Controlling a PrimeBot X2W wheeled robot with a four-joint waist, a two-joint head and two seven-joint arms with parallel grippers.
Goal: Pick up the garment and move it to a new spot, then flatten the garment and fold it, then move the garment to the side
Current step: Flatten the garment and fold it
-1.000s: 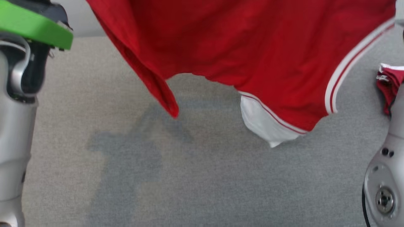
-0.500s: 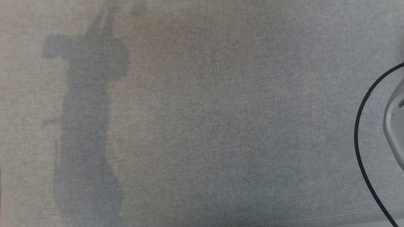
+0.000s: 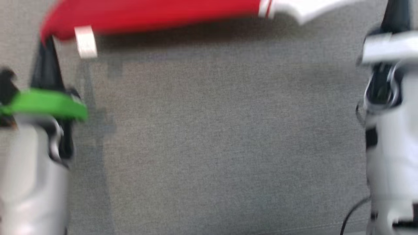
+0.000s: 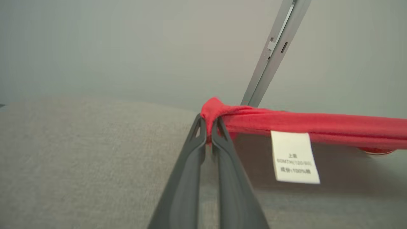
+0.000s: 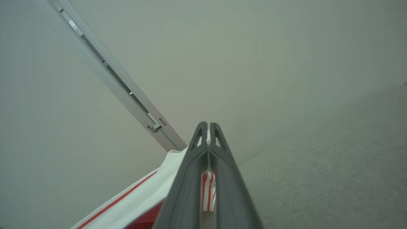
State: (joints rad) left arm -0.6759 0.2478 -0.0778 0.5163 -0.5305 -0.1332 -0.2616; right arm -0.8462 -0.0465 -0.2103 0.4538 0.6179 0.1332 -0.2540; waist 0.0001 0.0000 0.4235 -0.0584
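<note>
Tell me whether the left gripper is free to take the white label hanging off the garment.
Probably not. The left gripper is shut on a red corner of the garment; the label hangs close beside it, unblocked, but taking it means letting go first.

Your left gripper (image 4: 208,128) clamps a bunched corner of the red garment (image 4: 318,125); your right gripper (image 5: 208,127) pinches its white striped edge. Your left forearm (image 3: 29,176) and right forearm (image 3: 392,156) flank the head view's sides.

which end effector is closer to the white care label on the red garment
Left. The left end effector pinches the garment just beside the hanging label; the right end effector grips the far, white-trimmed end.
</note>
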